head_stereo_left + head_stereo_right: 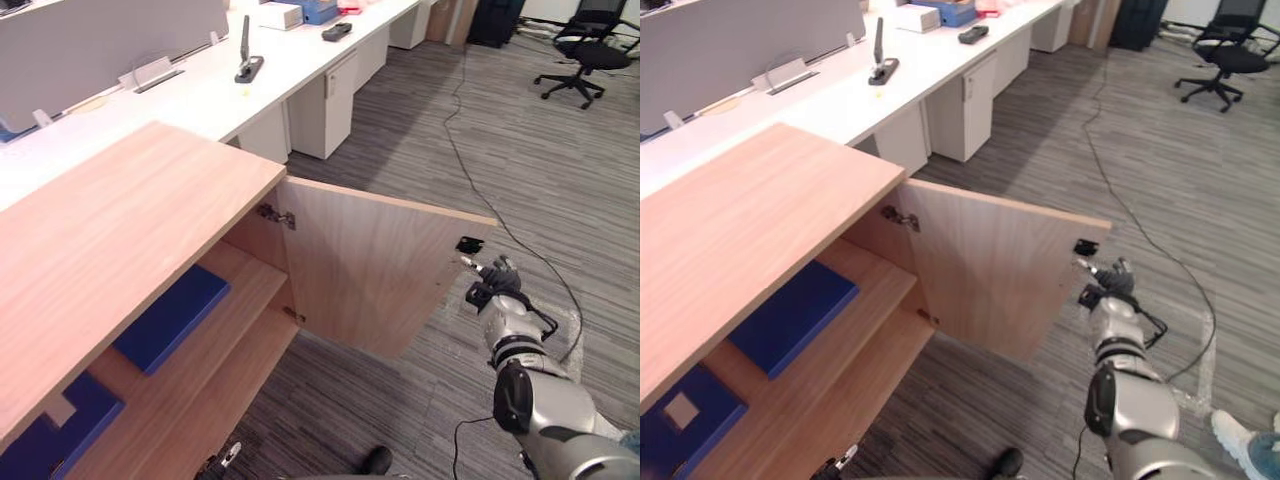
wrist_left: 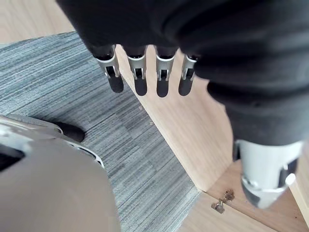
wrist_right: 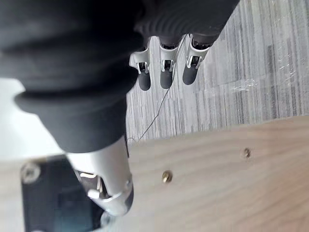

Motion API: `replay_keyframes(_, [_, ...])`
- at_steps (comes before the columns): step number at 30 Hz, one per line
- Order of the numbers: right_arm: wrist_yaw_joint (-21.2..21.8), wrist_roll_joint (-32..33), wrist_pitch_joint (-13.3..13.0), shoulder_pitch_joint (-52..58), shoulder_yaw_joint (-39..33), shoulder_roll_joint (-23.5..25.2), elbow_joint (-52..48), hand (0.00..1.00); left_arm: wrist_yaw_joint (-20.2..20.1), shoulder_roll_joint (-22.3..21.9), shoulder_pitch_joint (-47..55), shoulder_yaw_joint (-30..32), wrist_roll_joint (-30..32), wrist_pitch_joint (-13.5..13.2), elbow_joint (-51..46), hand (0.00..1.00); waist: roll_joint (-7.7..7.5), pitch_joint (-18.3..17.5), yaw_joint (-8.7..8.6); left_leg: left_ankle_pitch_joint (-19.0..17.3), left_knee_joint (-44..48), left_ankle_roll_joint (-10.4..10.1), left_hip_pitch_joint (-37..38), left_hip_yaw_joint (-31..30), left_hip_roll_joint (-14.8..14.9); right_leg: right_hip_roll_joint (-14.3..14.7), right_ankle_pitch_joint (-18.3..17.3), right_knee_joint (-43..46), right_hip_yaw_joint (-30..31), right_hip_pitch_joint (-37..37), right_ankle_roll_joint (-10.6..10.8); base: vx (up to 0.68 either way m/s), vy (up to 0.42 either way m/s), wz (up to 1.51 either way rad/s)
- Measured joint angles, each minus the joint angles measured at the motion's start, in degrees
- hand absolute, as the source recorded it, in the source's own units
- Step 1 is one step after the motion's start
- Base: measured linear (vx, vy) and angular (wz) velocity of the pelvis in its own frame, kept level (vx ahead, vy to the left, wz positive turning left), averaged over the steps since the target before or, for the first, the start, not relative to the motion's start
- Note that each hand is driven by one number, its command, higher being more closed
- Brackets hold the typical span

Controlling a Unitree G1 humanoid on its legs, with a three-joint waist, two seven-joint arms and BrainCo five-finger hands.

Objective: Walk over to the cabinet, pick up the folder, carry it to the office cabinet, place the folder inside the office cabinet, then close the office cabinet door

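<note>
The wooden office cabinet (image 1: 110,230) stands at my left with its door (image 1: 370,270) swung wide open. On its upper shelf lies a blue folder (image 1: 170,318); a second blue folder (image 1: 50,430) with a white label lies nearer me. My right hand (image 1: 490,285) is at the door's free edge, beside a small black fitting (image 1: 469,243). Its fingers (image 3: 166,72) are straight and hold nothing, and the thumb (image 3: 108,188) rests by the door's edge. My left hand (image 2: 145,72) hangs low by the cabinet's foot, fingers straight and empty, above the carpet.
White desks (image 1: 250,90) with a drawer unit (image 1: 325,100) run along the back. A black office chair (image 1: 585,55) stands at the far right. A cable (image 1: 480,190) trails across the grey carpet. A person's shoe (image 1: 1240,435) shows at the lower right.
</note>
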Motion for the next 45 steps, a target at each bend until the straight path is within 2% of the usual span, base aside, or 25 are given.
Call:
replay_keyframes(7, [0.5, -0.3, 0.1, -3.3, 0.1, -0.6, 0.8, 0.00, 0.0, 0.1, 0.3, 0.1, 0.0, 0.2, -0.1, 0.00, -0.03, 0.2, 0.87, 0.0, 0.0, 0.0, 0.0, -1.9, -0.1, -0.4, 0.1, 0.0, -1.4, 0.9, 0.2, -0.05, 0.060, 0.13])
replay_keyframes(10, [0.5, -0.4, 0.1, -3.4, 2.8, -0.8, 0.8, 0.00, 0.0, 0.3, 0.5, 0.1, 0.1, 0.3, -0.1, 0.00, -0.19, 0.3, 0.98, 0.0, 0.1, 0.0, 0.0, -2.0, -0.2, -0.5, 0.2, 0.0, -1.4, 1.0, 0.3, -0.07, 0.072, 0.01])
replay_keyframes(17, [2.4, -0.5, 0.1, -3.5, 14.6, -3.0, 0.7, 0.00, -0.1, 0.5, 0.5, 0.1, 0.2, 0.3, -0.1, 0.00, -0.52, 0.9, 0.50, -0.1, 0.1, 0.0, 0.1, -1.6, 0.5, 0.3, -0.1, -0.3, -1.0, 0.9, 0.5, -0.07, 0.025, -0.04])
replay_keyframes(20, [5.1, -2.8, 0.1, -3.0, 22.4, -3.7, -0.3, 0.00, -0.5, 0.7, 0.6, 0.6, 0.1, 0.3, 0.0, 0.00, -0.93, 1.3, 0.04, -0.3, 0.1, -0.2, 0.1, -0.5, 1.1, 1.0, -0.5, -0.3, 0.3, 0.3, 0.6, -0.08, -0.002, -0.21])
replay_keyframes(24, [8.0, -5.0, 0.8, 2.5, 35.9, -5.9, -7.7, 0.00, -0.8, 0.7, 0.8, 0.9, 0.2, 0.3, 0.0, 0.00, -0.99, 1.9, -0.61, -1.1, 0.4, -0.9, 0.9, 1.8, 2.2, 2.5, -0.6, -0.3, 2.5, -0.1, 0.4, -0.06, -0.002, -0.29])
replay_keyframes(27, [10.3, -7.1, 1.2, 5.6, 44.3, -7.9, -12.7, 0.00, -1.3, 0.9, 0.9, 1.1, 0.4, 0.3, 0.1, 0.00, -1.05, 1.9, -1.81, -1.6, 1.0, -1.4, 0.9, 2.8, 3.0, 3.6, -1.0, -0.3, 3.5, -0.3, 0.0, -0.02, -0.020, -0.23])
replay_keyframes(31, [15.1, -9.8, 1.3, 8.0, 54.9, -9.5, -19.7, 0.00, -1.3, 1.2, 0.7, 1.3, 1.7, 0.3, 0.0, 0.00, -1.56, 1.9, -3.04, -2.0, 1.3, -1.9, 0.8, 4.4, 4.1, 4.9, -1.5, -0.3, 5.3, -1.3, -0.7, 0.00, -0.028, -0.28])
replay_keyframes(35, [22.7, -11.9, 1.1, 10.5, 69.1, -11.2, -31.6, 0.00, -1.2, 1.8, -0.2, 3.5, 2.2, 0.3, 0.0, 0.00, -2.92, 1.5, -3.36, -2.3, 2.1, -2.3, 0.6, 4.2, 4.9, 6.1, -1.8, -0.3, 6.9, -1.9, -1.1, 0.01, -0.043, -0.23])
replay_keyframes(37, [26.6, -11.9, 0.1, 11.0, 75.6, -10.8, -37.3, 0.00, -1.2, 1.8, -1.0, 4.3, 2.4, 0.2, 0.0, 0.00, -3.44, 1.1, -3.17, -2.3, 2.2, -2.3, 0.3, 4.1, 5.0, 6.1, -1.8, -0.3, 6.9, -2.2, -1.3, 0.00, 0.000, 0.00])
replay_keyframes(39, [28.8, -12.6, -0.4, 11.1, 79.0, -9.5, -39.7, 0.00, -1.2, 1.9, -1.0, 5.4, 2.4, 0.1, 0.0, 0.00, -4.20, 0.1, -2.94, -2.2, 2.1, -2.4, -0.5, 4.1, 4.9, 6.2, -1.3, -0.3, 6.8, -3.0, -1.8, 0.00, 0.000, 0.00])
replay_keyframes(40, [31.3, -14.5, -2.1, 11.0, 81.7, -8.3, -42.8, 0.00, -1.2, 2.3, -1.0, 6.1, 2.4, 0.1, 0.1, 0.00, -5.09, -0.6, -2.39, -2.1, 2.0, -2.5, -1.2, 4.1, 4.8, 6.2, -0.7, -0.2, 6.8, -3.9, -2.5, 0.00, 0.000, 0.00])
replay_keyframes(45, [35.4, -16.2, -6.3, 11.0, 87.4, -7.1, -49.2, 0.00, -0.8, 2.6, -0.6, 9.1, 2.4, 0.2, 1.1, 0.00, -6.53, -1.8, -0.80, -1.3, 1.7, -2.5, -1.3, 3.8, 4.2, 5.6, -0.1, 0.0, 6.8, -4.0, -2.7, -0.02, 0.026, 0.03])
